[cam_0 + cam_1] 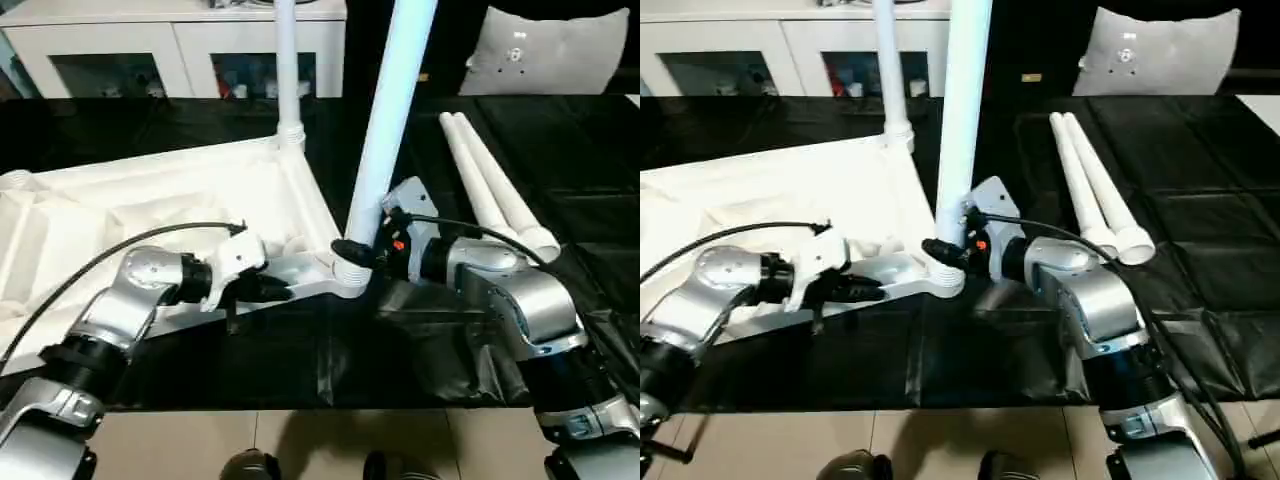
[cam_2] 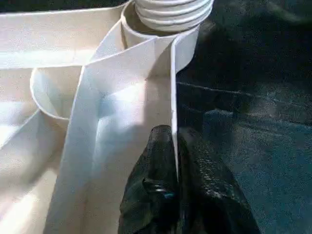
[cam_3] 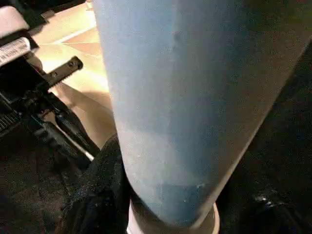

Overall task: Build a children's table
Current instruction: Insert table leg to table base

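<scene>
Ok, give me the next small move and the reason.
Probably keep twisting the leg down with the right gripper: its threads still show above the near corner socket, and the left gripper pinches the rim, steadying the tabletop.

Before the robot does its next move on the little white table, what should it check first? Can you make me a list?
1. Left end effector pinching the raised rim of the white plastic rectangular tabletop: ok.
2. Right end effector gripping the near white round tube leg just above its ribbed base: ok.
3. Near leg standing in the rounded corner socket: ok; whether fully seated: cannot tell.
4. Near leg upright: not ok, it tilts a little.
5. Far white tube leg standing in its corner socket: ok.
6. Two spare white tube legs lying side by side on the black cloth: ok.
</scene>
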Controlling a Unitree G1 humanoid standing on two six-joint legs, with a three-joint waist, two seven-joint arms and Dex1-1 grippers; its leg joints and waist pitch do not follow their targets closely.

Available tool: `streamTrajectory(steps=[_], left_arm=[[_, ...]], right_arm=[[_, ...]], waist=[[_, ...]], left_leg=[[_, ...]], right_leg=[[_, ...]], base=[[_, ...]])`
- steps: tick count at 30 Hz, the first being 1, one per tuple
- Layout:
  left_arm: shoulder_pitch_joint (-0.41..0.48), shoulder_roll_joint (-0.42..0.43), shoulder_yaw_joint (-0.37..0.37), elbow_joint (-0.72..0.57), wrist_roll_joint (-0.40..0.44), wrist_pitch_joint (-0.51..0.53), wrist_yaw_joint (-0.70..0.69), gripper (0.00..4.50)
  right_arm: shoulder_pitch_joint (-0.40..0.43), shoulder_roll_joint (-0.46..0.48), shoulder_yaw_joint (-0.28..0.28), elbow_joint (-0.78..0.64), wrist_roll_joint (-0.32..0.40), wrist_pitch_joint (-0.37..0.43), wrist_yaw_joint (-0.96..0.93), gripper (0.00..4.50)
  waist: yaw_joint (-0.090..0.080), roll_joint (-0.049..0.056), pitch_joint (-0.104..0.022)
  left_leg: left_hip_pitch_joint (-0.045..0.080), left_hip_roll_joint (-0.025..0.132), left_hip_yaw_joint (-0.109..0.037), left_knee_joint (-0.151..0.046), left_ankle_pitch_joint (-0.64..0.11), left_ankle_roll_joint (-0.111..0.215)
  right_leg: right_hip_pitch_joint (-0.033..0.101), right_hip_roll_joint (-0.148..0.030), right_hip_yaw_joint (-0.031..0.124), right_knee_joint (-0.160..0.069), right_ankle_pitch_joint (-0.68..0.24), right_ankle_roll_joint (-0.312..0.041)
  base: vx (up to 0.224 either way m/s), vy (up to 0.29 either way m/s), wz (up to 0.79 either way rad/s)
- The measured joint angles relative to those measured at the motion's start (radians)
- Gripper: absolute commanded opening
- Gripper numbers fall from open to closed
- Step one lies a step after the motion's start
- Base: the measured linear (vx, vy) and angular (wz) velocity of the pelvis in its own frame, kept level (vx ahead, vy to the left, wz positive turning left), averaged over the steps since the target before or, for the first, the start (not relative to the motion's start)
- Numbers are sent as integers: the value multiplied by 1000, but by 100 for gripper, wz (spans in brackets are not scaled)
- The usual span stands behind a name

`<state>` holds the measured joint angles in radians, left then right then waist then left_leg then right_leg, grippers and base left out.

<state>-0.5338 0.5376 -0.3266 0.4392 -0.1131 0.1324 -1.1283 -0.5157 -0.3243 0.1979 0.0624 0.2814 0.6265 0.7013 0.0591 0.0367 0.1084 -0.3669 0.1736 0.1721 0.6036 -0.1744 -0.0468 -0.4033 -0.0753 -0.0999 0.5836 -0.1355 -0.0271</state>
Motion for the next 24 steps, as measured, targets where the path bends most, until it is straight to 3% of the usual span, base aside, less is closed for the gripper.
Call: streamTrajectory(steps=[4,8,17,24], left_arm=[[-1,-25,-5,-9,13,-1,18,107],[-13,-35,-7,18,39,-3,32,110],[-25,-36,-8,45,57,-30,21,18],[-29,-34,-9,62,78,-54,21,7]], right_arm=[[1,1,-3,-1,1,1,-2,188],[4,3,-4,-5,4,1,-4,188],[6,3,-5,-8,4,3,-4,188],[7,2,-5,-8,4,4,-5,188]], waist=[[0,0,0],[-1,0,0],[-1,0,0],[-2,0,0]], left_leg=[[0,0,0,0,0,0],[0,0,0,-1,0,0],[0,0,0,-1,0,0],[0,0,0,-1,0,0]], right_leg=[[0,0,0,0,0,0],[-1,0,0,0,0,0],[-1,0,0,-1,0,0],[0,0,-1,-1,0,0]], base=[[0,0,0],[0,0,0],[0,0,0],[0,0,0]])
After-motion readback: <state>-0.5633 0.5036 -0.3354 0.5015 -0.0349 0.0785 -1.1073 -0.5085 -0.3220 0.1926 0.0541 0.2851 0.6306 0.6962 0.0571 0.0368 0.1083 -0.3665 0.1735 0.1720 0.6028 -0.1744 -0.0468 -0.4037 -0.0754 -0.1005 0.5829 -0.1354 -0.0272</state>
